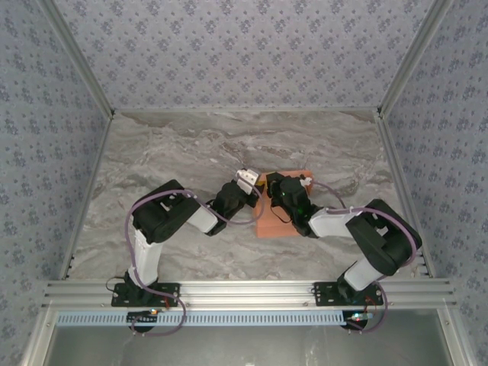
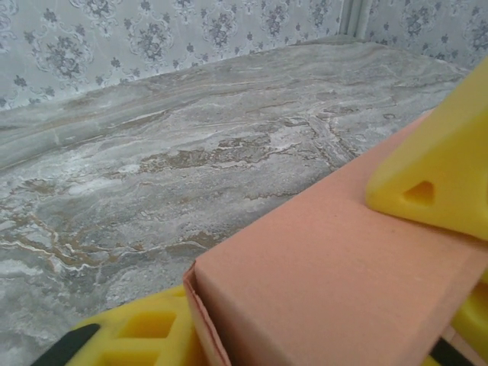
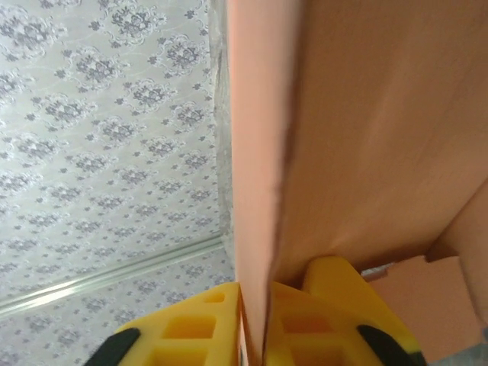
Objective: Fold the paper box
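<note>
We see the box [image 1: 271, 223] near the middle of the tabletop [image 1: 175, 145]. Our left pincer [image 2: 290, 259] is closing on its wall, one yellow finger on each side. Our right pincer [image 3: 254, 305] clamps one thin panel of it.

The table [image 1: 191, 145] is flat and looks like grey and brown stone with wavy lines. An orange paper box [image 1: 268, 224] sits near the middle of it, a bit to the right. Its near corner seems to lie on the table. I cannot tell if the rest touches it.
</note>
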